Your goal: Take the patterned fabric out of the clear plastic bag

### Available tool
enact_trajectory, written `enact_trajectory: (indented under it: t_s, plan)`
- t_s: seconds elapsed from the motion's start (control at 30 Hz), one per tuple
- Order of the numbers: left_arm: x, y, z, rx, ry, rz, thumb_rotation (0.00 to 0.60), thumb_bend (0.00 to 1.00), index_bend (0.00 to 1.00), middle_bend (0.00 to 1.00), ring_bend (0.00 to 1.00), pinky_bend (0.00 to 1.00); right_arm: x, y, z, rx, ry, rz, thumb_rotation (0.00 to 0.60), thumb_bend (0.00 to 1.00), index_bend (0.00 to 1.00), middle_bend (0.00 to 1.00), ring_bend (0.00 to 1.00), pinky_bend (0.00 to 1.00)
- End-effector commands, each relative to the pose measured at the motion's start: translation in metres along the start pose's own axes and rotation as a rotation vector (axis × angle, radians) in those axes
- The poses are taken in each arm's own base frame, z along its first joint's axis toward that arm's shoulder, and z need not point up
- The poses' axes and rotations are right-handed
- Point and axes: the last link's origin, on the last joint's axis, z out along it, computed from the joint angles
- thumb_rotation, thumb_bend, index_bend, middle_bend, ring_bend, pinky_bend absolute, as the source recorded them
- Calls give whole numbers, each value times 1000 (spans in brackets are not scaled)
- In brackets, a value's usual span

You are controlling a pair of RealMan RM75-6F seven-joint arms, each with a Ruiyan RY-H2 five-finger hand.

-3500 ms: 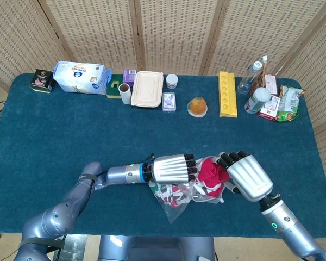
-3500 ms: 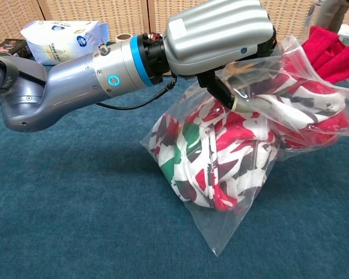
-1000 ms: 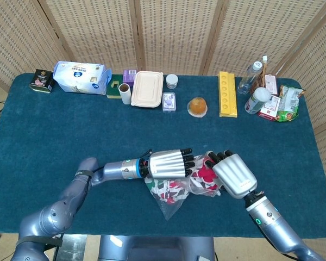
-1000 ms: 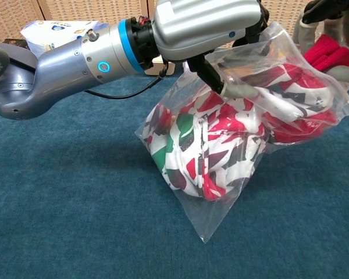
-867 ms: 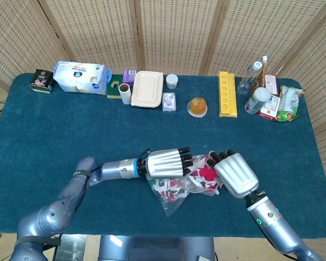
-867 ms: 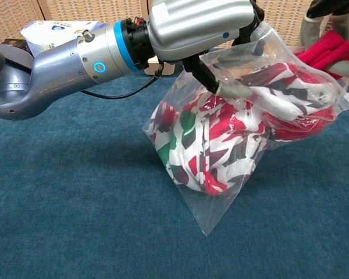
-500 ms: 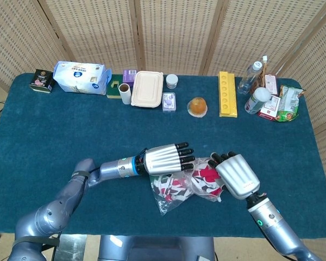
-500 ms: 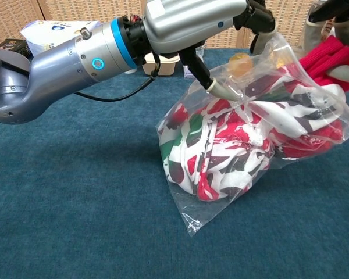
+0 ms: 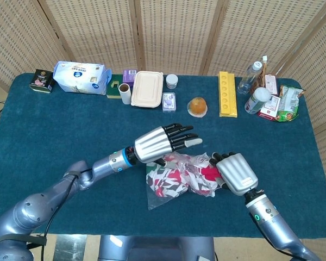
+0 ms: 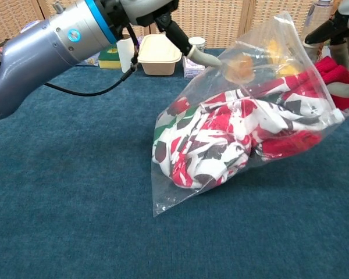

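One clear plastic bag (image 9: 168, 187) lies on the blue desk (image 9: 54, 136) near its front edge, and inside it sits one bundle of patterned fabric (image 10: 221, 139), white with red, green and dark shapes. Two robot hands are in sight. The left robot hand (image 9: 162, 142) hovers above the bag's rear edge, released, fingers spread and holding nothing. The right robot hand (image 9: 234, 173) sits at the bag's mouth, grasping the red part of the fabric that pokes out there. The chest view shows what the head view hides: the bag's sealed corner resting on the desk, the fabric filling most of the bag, and the red fabric end at the opening against the right fingers (image 10: 344, 88). Only the head view shows the whole back row, including one white lidded container (image 9: 147, 88), one yellow tray (image 9: 227, 93) and one tissue pack (image 9: 80, 76).
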Motion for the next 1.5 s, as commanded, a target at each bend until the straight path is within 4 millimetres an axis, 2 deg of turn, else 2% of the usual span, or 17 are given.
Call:
enact_trajectory:
  t_s: [0.03,0.27,0.4,0.5,0.57,0.67,0.83,0.97,1.17,1.5]
  plan:
    - [11,-16,-24,82,-49,35,600,2,66,205,142,277,-5,4,2,-13,-16,8,600,477,607,407,560,552]
    - [28,-30,-63,172,-153,70,600,2,78,205,142,277,-15,12,3,-43,-41,18,600,476,607,408,560,551]
    - [30,-39,-93,259,-282,91,600,3,170,206,159,295,-22,18,3,-60,-51,16,600,476,609,410,560,549]
    - [26,-41,-107,308,-368,91,600,6,210,219,166,301,-25,21,2,-64,-54,19,600,476,612,411,560,548]
    - [15,-42,-116,349,-451,79,600,11,247,222,166,292,-28,23,1,-67,-60,21,600,475,612,411,560,547]
    - [3,-43,-119,376,-520,81,600,36,281,222,164,261,-31,25,0,-68,-64,24,600,476,612,411,560,545]
    - [-25,-44,-114,411,-612,69,600,83,299,220,120,225,-32,28,-1,-72,-60,23,600,476,613,412,560,543]
    - [-46,-44,-96,421,-640,57,600,125,299,206,92,210,-34,31,-1,-71,-59,21,600,476,617,414,560,543]
    - [-59,-43,-69,416,-613,51,599,168,300,201,87,210,-35,34,-1,-75,-63,20,600,476,619,415,560,539]
    - [-79,-36,-39,412,-665,-1,598,231,324,195,83,200,-34,39,-3,-84,-59,23,600,475,620,416,560,539]
